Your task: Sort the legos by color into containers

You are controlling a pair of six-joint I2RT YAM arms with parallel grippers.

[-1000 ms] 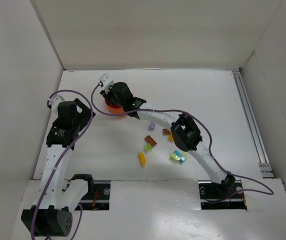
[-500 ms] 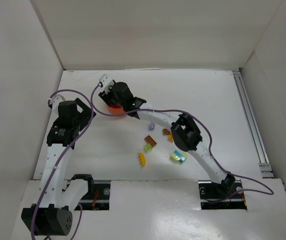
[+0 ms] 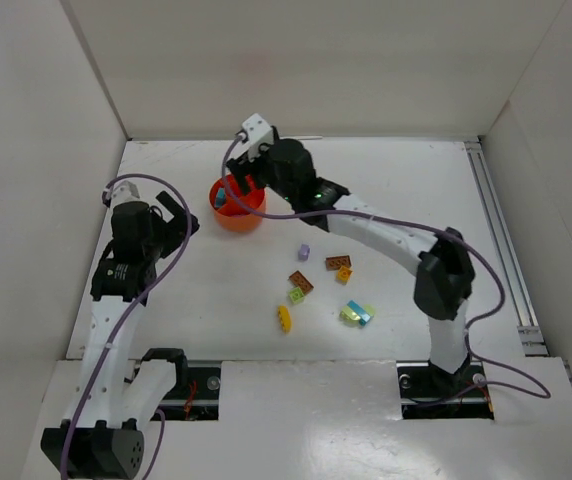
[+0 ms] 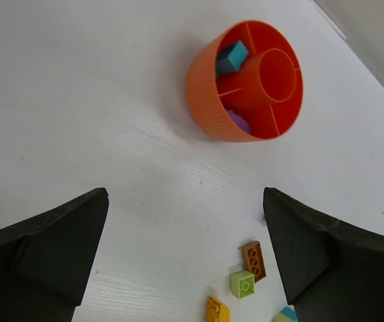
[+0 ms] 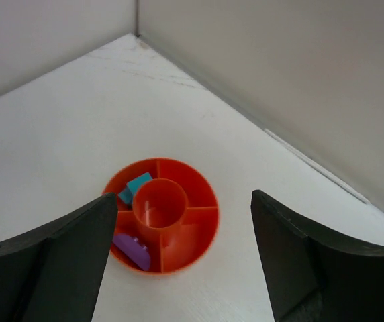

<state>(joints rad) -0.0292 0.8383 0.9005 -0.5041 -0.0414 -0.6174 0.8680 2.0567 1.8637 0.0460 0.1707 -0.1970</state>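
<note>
While the right gripper (image 5: 183,198) hangs spread and empty above the orange dish (image 3: 236,224), a cyan brick (image 5: 135,186) and a purple brick (image 5: 133,248) lie in separate compartments (image 5: 128,225); the left gripper (image 4: 185,194) gapes empty too, with other legos (image 3: 301,282) scattered nearby.

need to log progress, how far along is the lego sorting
Done: one cyan brick and one purple brick sit in separate compartments of the dish. In hand: nothing; right gripper and left gripper are open and empty. Left: about eight bricks on the table, including brown brick, yellow brick, lime green brick.
</note>
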